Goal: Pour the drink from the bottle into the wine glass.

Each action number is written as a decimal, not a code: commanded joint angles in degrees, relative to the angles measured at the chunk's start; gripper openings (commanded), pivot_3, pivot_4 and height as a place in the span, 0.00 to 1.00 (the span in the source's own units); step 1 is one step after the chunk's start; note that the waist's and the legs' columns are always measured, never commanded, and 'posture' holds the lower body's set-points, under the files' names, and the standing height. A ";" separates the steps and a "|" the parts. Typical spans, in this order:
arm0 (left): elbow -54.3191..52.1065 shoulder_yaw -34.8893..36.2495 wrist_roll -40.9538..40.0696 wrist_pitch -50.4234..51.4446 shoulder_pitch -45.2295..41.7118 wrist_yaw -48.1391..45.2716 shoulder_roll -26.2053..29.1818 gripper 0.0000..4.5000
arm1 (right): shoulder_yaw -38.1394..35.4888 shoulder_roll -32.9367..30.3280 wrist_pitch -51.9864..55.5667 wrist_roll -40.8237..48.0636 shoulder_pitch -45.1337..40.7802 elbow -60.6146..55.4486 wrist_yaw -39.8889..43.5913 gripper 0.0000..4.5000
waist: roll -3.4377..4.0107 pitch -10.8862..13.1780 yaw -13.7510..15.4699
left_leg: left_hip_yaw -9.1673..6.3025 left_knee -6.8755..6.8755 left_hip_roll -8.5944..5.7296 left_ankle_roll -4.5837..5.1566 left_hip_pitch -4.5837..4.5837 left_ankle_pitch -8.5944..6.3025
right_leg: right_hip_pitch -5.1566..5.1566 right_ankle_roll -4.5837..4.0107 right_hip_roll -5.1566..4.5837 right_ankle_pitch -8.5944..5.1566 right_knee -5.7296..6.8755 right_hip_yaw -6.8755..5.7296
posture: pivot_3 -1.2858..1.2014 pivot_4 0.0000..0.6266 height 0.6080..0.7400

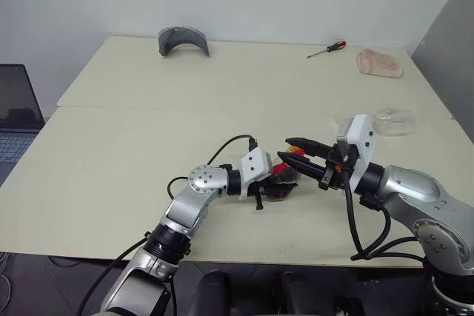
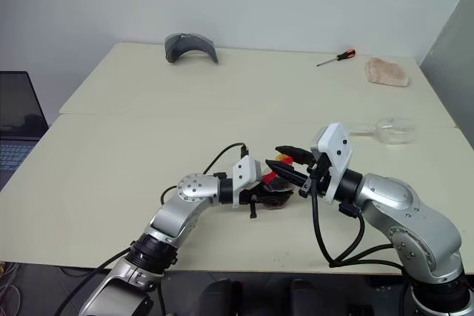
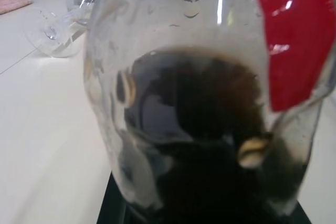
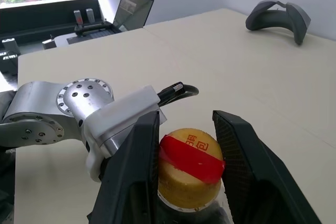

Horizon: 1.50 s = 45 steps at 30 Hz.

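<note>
Right wrist view, right fingers (image 4: pixel 186 174) astride bottle (image 4: pixel 190 169) cap, left fingers (image 1: pixel 278 183) gripping body

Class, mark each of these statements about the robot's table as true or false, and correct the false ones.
1. The left gripper holds the bottle. True.
2. The wine glass stands upright. False: it lies on its side.
3. The bottle's cap is yellow and still on. True.
4. The right gripper is far from the bottle. False: its fingers flank the cap.
5. The screwdriver lies beside the bottle. False: it lies at the table's far side.
</note>
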 commanded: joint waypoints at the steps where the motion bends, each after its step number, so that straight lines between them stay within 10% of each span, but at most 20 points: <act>1: -1.40 0.24 -0.55 -1.70 -0.86 -0.08 -0.81 0.22 | -0.08 -1.01 -1.62 -1.20 0.00 -0.22 1.33 0.28 | 0.00 0.00 0.00 | 0.00 0.00 0.00 0.00 0.00 0.00 | 0.00 0.00 0.00 0.00 0.00 0.00 | 0.52 0.24 1.00; 20: -6.25 -1.76 -0.91 -0.29 1.17 -0.60 -1.06 0.20 | 6.22 -10.63 -16.24 -7.09 -12.38 20.06 33.30 0.28 | 0.00 0.01 0.05 | -0.03 0.00 0.00 0.02 -0.01 -0.01 | 0.00 -0.02 0.01 0.01 -0.02 -0.01 | 0.52 0.24 1.00; 30: -4.02 0.38 0.30 -1.63 -0.13 4.84 -3.76 0.20 | -6.95 -2.98 -0.42 9.62 -4.18 2.49 7.43 0.99 | 0.00 0.00 0.09 | -0.05 0.04 0.01 0.01 -0.03 0.00 | 0.00 -0.03 -0.04 0.01 0.05 -0.02 | 0.52 0.24 1.00; 37: -0.73 1.03 1.22 -2.60 -1.23 8.02 -5.83 0.20 | -7.03 6.00 1.28 5.10 6.48 -10.48 -16.28 1.00 | 0.02 -0.01 0.04 | -0.04 0.04 -0.01 0.01 -0.04 0.00 | 0.00 0.01 -0.04 0.00 0.04 -0.03 | 0.52 0.24 1.00; 45: 1.54 0.91 1.54 -3.93 -1.95 8.21 -6.82 0.20 | -0.90 9.39 -0.43 -2.96 7.00 -11.14 -21.83 1.00 | 0.02 -0.01 -0.04 | -0.02 0.01 -0.01 0.01 -0.04 0.00 | -0.03 0.20 0.00 -0.11 0.03 0.00 | 0.52 0.24 1.00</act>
